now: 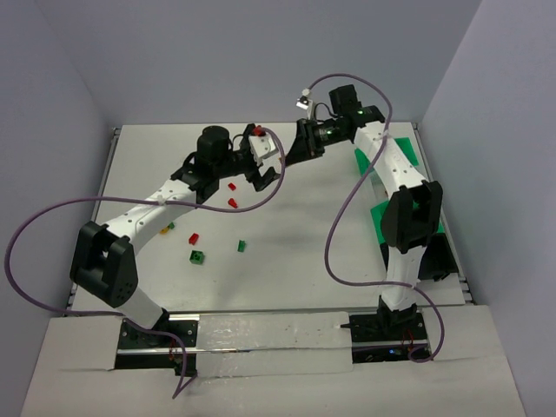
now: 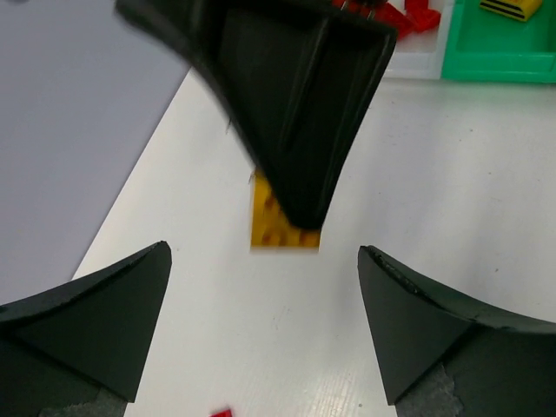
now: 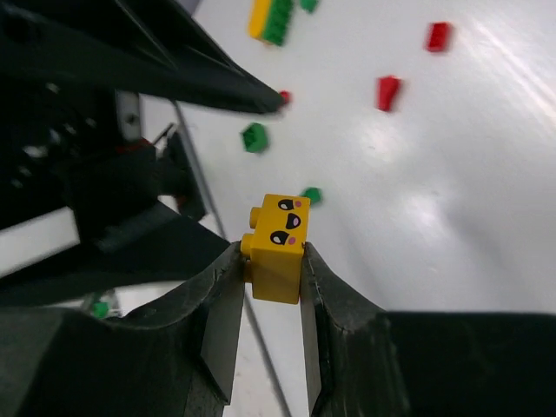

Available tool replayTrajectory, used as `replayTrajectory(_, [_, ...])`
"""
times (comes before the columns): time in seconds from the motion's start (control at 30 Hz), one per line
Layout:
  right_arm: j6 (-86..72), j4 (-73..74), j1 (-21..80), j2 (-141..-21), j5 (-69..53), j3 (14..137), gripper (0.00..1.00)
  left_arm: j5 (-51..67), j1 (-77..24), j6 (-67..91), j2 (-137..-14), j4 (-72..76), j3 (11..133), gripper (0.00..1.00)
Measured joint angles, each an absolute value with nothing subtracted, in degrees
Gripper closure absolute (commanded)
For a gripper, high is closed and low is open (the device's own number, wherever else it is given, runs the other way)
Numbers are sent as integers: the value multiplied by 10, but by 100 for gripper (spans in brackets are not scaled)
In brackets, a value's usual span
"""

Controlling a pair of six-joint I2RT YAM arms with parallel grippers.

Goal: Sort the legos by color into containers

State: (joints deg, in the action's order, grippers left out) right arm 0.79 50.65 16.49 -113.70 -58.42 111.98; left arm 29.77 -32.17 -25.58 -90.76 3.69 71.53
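My right gripper [image 3: 271, 252] is shut on a yellow lego with a printed face [image 3: 276, 246] and holds it above the table. In the top view that gripper [image 1: 293, 155] reaches left at the table's back middle. In the left wrist view the same yellow lego [image 2: 284, 228] shows under the right gripper's black fingers [image 2: 300, 104]. My left gripper [image 2: 265, 261] is open and empty, just below and left of the right one in the top view [image 1: 266, 176]. Loose legos lie on the table: red [image 1: 232, 201], red [image 1: 195, 236], green [image 1: 198, 256], green [image 1: 241, 246].
Green containers [image 1: 380, 219] stand along the right edge, partly hidden by the right arm. One green container [image 2: 499, 52] holds a yellow-and-black brick; red bricks [image 2: 408, 16] lie in a white tray beside it. A yellow-green pair [image 3: 271, 19] lies far left.
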Motion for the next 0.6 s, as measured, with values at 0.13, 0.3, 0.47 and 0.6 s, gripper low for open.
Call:
replayTrajectory(0.13, [72,542,93,-1111,-540,1098,100,287,-306,-225,-903,26,715,1])
replayTrajectory(0.3, [157,578,-24,-1022,-454,1005,100,265,-270,-185,-896,-1,715,1])
replayTrajectory(0.47, [245,664,-108,-954,-369,976,100,233,-263,-154,-901,-40,728,1])
replayTrajectory(0.6, [299,709,-147,-937,-307,954,100,225,-251,-128,-911,-57,743,1])
